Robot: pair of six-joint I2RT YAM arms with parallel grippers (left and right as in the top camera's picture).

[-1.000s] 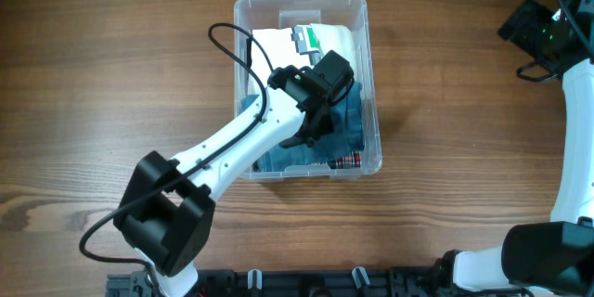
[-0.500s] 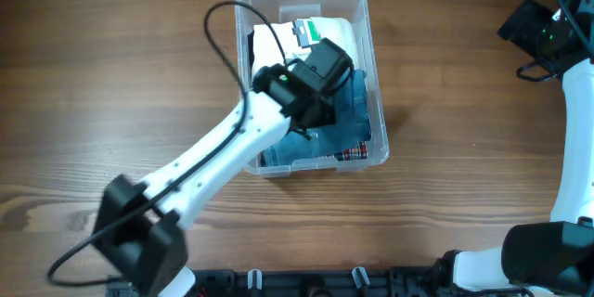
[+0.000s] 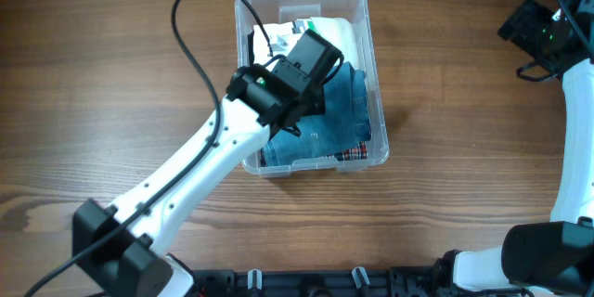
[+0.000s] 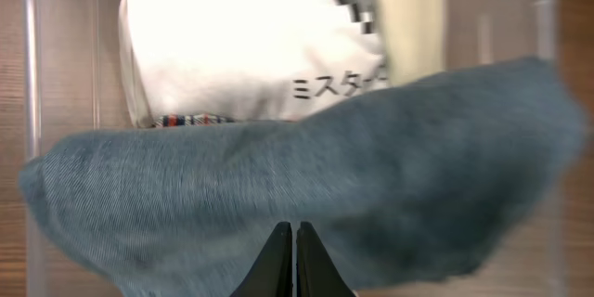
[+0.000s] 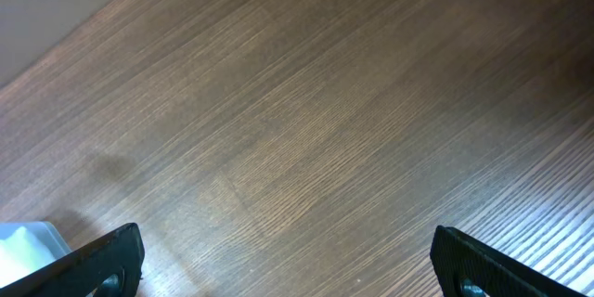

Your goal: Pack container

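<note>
1. The container point(image 3: 357, 5) sits mid-bench point(image 3: 111, 74), nearer the far edge, its short ends facing far and near.
2. Inside it, a white shirt point(image 3: 342, 30) lies at the far end. A blue cloth point(image 3: 339, 116) covers the near part, and a plaid strip point(image 3: 348, 155) shows by the near wall.
3. The left tool point(image 4: 293, 241) reaches in, clenched, tips together right at the blue cloth. I can't tell whether any cloth is pinched.
4. The right tool point(image 5: 288, 269) hangs by the bench's far right corner, released wide, grasping nothing.
</note>
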